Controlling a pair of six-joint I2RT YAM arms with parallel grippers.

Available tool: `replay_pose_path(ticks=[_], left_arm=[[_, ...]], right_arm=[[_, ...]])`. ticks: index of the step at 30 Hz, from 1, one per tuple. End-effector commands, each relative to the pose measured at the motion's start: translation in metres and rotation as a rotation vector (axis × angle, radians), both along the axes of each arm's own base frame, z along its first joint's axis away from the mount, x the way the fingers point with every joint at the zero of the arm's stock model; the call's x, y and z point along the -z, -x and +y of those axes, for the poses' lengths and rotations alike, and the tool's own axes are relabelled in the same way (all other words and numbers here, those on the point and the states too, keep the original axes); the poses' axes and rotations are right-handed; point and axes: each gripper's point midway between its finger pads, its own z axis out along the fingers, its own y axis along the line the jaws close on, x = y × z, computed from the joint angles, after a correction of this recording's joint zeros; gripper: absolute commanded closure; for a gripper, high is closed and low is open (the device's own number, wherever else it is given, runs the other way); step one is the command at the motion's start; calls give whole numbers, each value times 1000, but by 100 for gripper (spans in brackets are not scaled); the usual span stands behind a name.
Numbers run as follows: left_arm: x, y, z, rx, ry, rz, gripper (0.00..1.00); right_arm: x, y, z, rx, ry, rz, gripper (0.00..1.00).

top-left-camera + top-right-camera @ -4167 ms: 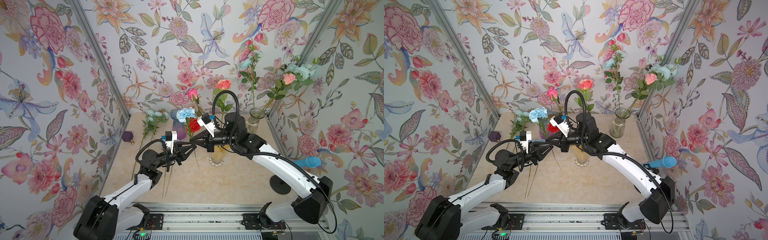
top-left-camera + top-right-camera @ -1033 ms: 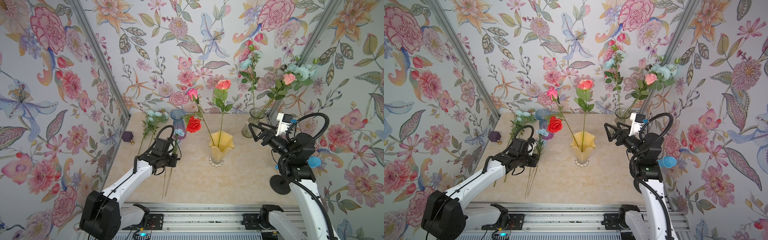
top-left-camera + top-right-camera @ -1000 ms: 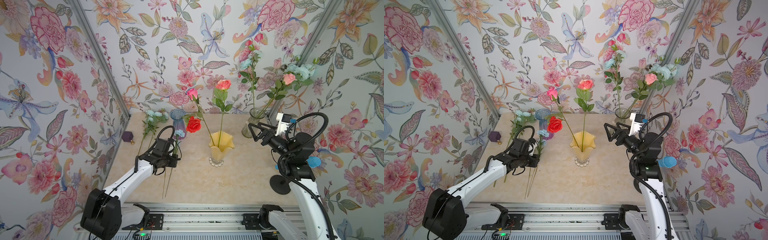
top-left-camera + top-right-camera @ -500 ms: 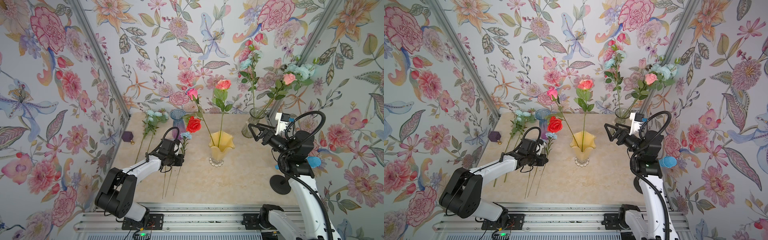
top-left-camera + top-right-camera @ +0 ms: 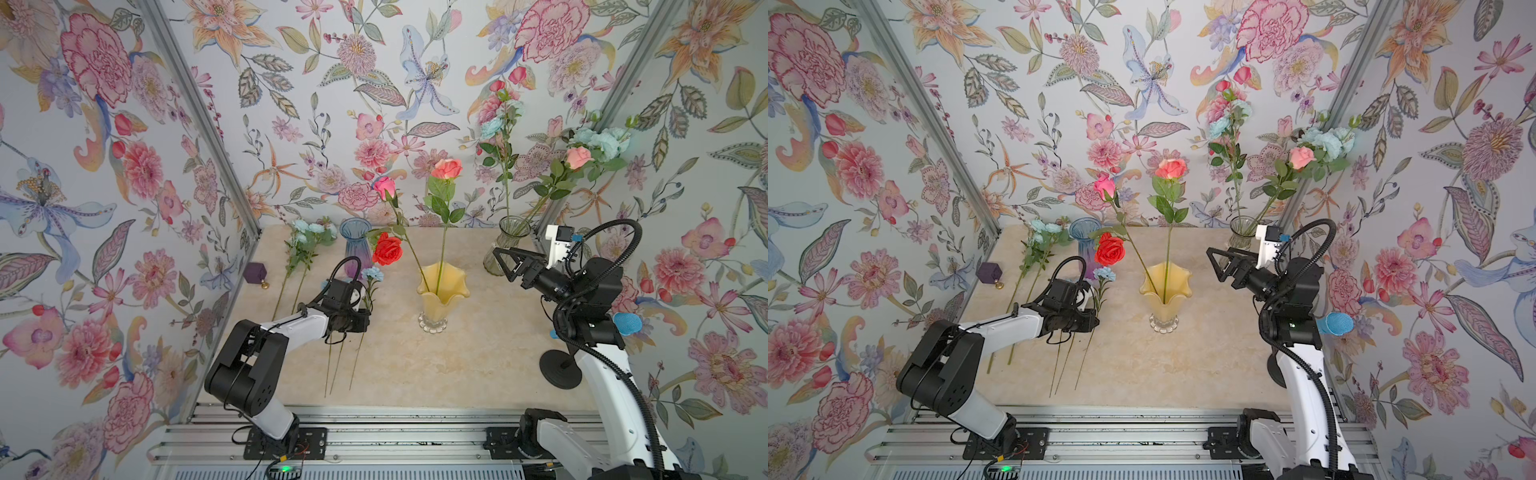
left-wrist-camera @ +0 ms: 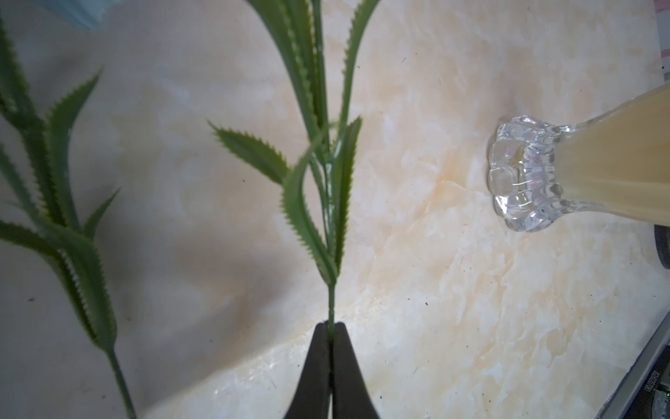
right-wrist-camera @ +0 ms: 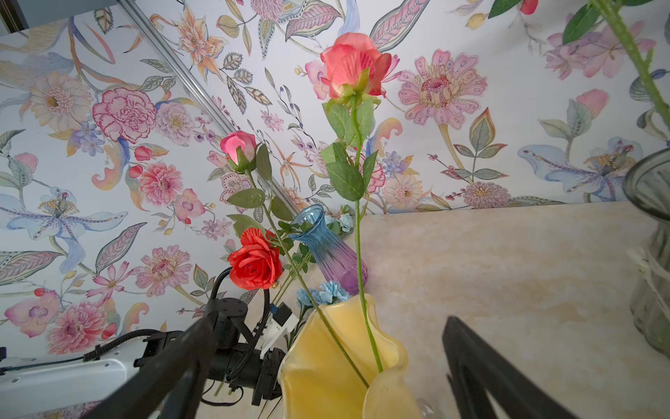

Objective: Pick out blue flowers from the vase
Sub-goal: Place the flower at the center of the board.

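Grip first: your left gripper [image 6: 330, 333] is pinched tight on the thin green stem of a pale blue ruffled single-headed flower [image 5: 372, 273], low over the marbled beige tabletop [image 5: 415, 365] and just left of the yellow ruffled glass vase [image 5: 442, 286]; I judge this low, flat hold is for laying it beside the two thin stems [image 5: 329, 368] already lying there, so the picked ones stay together. More leafy pale blue sprays [image 5: 309, 232] lie at the far left, beside the blue-to-purple glass vase [image 5: 355, 245]. Your right gripper [image 5: 499, 264] hangs with jaws spread wide and empty, near the clear glass vase [image 5: 509, 245] at the far right; sprays with pale blue heads [image 5: 604, 139] stand in it among pink blooms, which probably explains the waiting pose. The yellow vase shows only rose stems, a coral rose, a pink rose and a red rose.

A few seconds back both arms met by the yellow vase, the blue flower between them; now the right arm is back by the right wall and the left has lowered the flower towards the tabletop. Within the last second the left wrist has slid slightly right; its elbow has folded in.
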Motion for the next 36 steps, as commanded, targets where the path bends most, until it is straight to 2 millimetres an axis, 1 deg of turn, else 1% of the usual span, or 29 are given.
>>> replay_pose_path(ticks=[1, 7, 12, 18, 20, 23, 26, 27, 29, 32, 33, 34, 36], left_arm=[[7, -2, 8, -19, -38, 1, 100], [8, -5, 15, -41, -91, 12, 100], [7, -8, 31, -73, -195, 23, 96], [14, -3, 33, -71, -200, 42, 92], [17, -2, 33, -70, -200, 47, 88], [20, -4, 32, -70, -201, 52, 80], [19, -8, 32, -78, -200, 41, 71], [16, -11, 30, -82, -194, 28, 68], [5, -19, 26, -91, -166, -8, 64], [-27, -33, 18, -106, -109, -94, 61], [-43, -39, 17, -119, -85, -135, 60], [-63, -45, 15, -133, -60, -189, 59], [-111, -61, 18, -183, -20, -337, 54]], right_arm=[[-4, 0, 0, -10, -10, -4, 0], [-2, -3, 0, -13, -14, 9, 0], [0, -4, 0, -15, -17, 18, 0], [1, -6, 0, -20, -26, 19, 0], [2, -7, 1, -26, -29, 26, 0], [3, -8, 2, -31, -29, 29, 0], [5, -9, 1, -30, -30, 34, 0], [6, -10, 1, -31, -28, 37, 0], [9, -12, 2, -41, -17, 43, 1], [20, -16, 4, -60, 17, 81, 4], [24, -18, 4, -68, 30, 102, 6], [29, -19, 5, -74, 44, 120, 9], [39, -22, 7, -92, 85, 169, 14]])
